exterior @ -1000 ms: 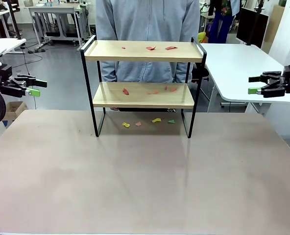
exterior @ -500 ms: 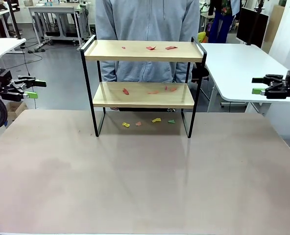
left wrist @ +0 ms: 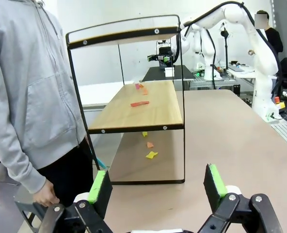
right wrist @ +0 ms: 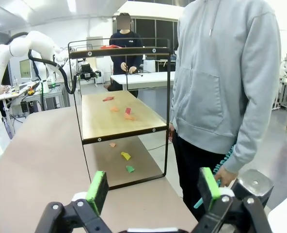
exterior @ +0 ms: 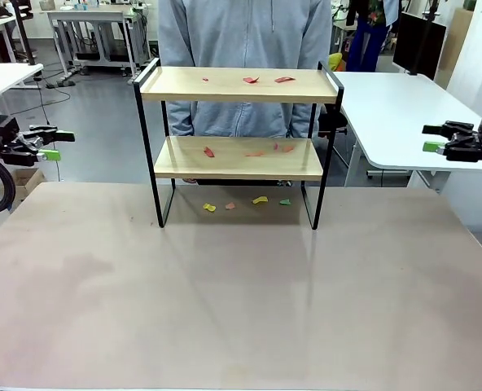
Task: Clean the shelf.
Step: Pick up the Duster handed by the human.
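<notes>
While both arms hung out past the desk's (exterior: 241,293) sides, the shelf (exterior: 225,85) stood upright at the far middle of the desk, w/ a person (exterior: 245,41) in a grey hoodie right behind it. Left end effector (exterior: 54,142) sat off the desk's left edge, well apart from the shelf, fingers spread, nothing btwn them. Right end effector (exterior: 433,137) sat off the right edge, likewise spread & empty. Both wrist views looked along the shelf from its ends, green pads wide apart. Top-board scraps (exterior: 250,80), red, lay towards the right half. Lower-board scraps (exterior: 209,151) were red & orange. Desk scraps (exterior: 260,199), yellow, pink & green, lay under the shelf btwn its legs.
</notes>
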Controlling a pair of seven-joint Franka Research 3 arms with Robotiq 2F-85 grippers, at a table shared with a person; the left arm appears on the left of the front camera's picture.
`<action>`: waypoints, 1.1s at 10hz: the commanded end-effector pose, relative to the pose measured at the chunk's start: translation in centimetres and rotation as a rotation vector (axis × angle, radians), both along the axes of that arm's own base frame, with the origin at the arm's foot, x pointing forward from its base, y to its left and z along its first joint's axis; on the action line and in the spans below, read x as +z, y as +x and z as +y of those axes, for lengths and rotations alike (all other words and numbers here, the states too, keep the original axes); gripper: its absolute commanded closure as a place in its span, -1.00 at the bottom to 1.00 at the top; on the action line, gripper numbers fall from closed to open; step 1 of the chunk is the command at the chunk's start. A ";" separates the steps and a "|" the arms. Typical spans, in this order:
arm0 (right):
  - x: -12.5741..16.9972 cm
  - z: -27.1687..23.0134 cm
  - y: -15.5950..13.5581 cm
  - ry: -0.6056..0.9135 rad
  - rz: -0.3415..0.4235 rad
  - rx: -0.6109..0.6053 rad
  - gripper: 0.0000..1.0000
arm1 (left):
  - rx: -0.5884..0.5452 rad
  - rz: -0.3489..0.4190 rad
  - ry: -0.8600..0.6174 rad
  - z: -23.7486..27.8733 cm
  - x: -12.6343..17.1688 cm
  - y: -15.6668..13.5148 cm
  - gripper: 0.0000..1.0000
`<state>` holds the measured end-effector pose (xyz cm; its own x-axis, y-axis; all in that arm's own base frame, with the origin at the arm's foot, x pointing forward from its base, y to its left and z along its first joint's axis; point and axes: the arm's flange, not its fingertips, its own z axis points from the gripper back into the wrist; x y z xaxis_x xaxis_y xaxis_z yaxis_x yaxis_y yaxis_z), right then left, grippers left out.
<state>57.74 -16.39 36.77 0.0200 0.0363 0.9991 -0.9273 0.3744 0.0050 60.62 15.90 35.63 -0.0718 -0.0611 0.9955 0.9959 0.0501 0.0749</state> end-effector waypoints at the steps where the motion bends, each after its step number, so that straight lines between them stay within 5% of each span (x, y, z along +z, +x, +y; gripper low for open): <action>1: 0.6 -0.2 0.8 0.053 -0.013 -0.004 -1.00 | -0.003 0.016 -0.055 0.9 1.0 0.4 -1.00; 11: 0.4 -0.3 0.2 0.033 -0.018 -0.006 -1.00 | -0.023 0.009 -0.057 1.3 1.5 -0.5 -1.00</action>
<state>57.90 -16.72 36.99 0.0051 -0.0012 1.0000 -0.9263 0.3768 0.0052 60.15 17.27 37.04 -0.0536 0.0043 0.9986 0.9979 0.0379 0.0534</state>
